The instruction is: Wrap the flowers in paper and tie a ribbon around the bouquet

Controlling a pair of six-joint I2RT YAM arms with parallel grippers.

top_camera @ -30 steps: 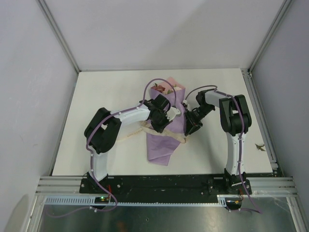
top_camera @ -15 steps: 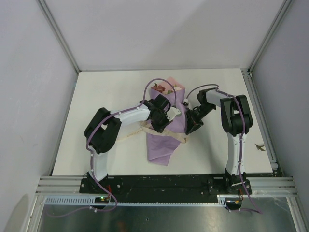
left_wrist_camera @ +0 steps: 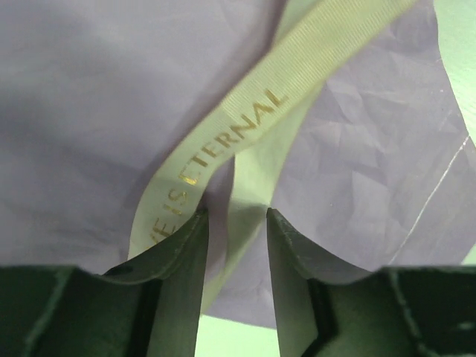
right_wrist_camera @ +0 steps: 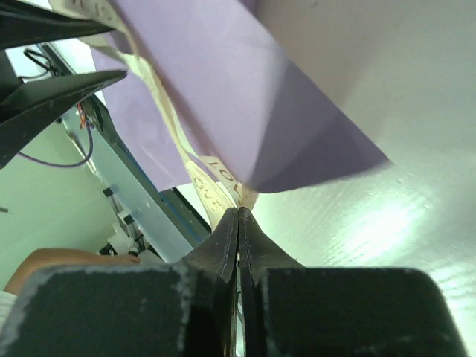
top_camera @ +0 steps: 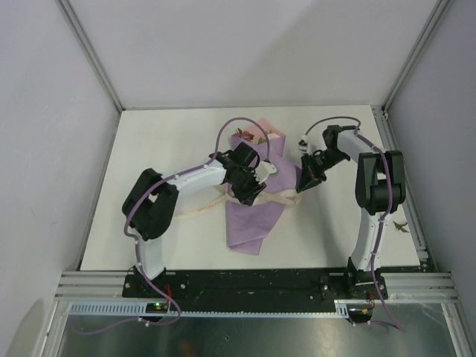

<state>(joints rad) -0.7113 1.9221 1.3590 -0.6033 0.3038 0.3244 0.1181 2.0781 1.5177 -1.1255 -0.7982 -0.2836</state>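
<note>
Right claw [top_camera: 301, 185] is seen shifted right and farther back than 1 s ago; left claw [top_camera: 251, 195] has been opened.
Ribbon [top_camera: 277, 201] end is pinched in the fully closed right claw, just off the right edge of the bouquet [top_camera: 249, 223]. Another stretch passes ungripped between the left claw's half-open jaws over the bouquet's waist. Both arms are bent inward.

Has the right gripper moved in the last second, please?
Yes: the right gripper shifted right, away from the lilac-purple paper bouquet, towards the white table's right edge.
</note>
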